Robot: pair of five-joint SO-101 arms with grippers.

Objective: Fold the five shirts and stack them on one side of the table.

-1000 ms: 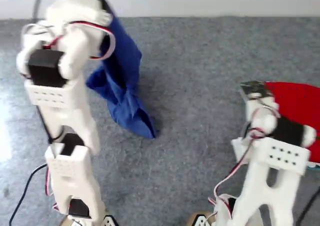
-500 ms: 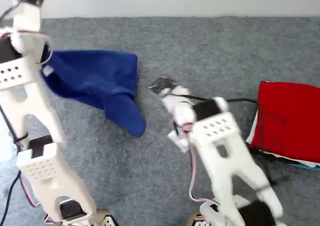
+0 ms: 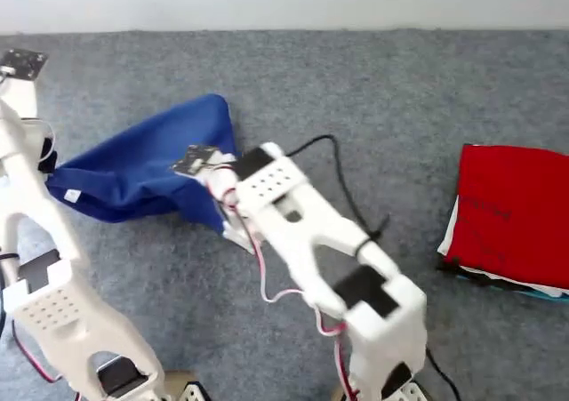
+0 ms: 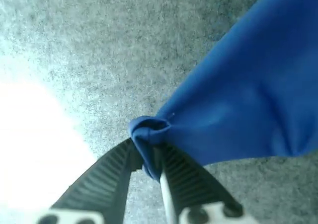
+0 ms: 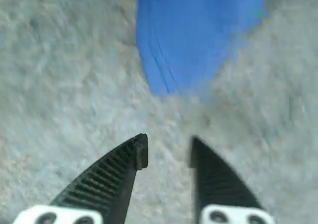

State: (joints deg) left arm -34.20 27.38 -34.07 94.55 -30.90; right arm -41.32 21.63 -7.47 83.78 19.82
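A blue shirt [image 3: 147,165] lies spread and partly lifted on the grey table at the left. My left gripper [image 4: 149,157] is shut on a bunched corner of the blue shirt [image 4: 248,85], at the shirt's left end in the high view, where the left gripper [image 3: 52,172] stands. My right gripper [image 5: 169,152] is open just above the carpet, a short way from a tip of the blue shirt [image 5: 194,40]. From above, the right gripper [image 3: 229,230] sits at the shirt's right lower edge. A folded red shirt [image 3: 514,212] tops a stack at the right.
The stack under the red shirt shows white, black and teal layers [image 3: 484,276] at its near edge. A black cable [image 3: 342,183] runs along the right arm. Bare grey table [image 3: 382,90] lies between the blue shirt and the stack.
The left arm swung left and down, pulling the blue shirt out flatter. The right arm crossed from beside the red stack to the blue shirt's right edge.
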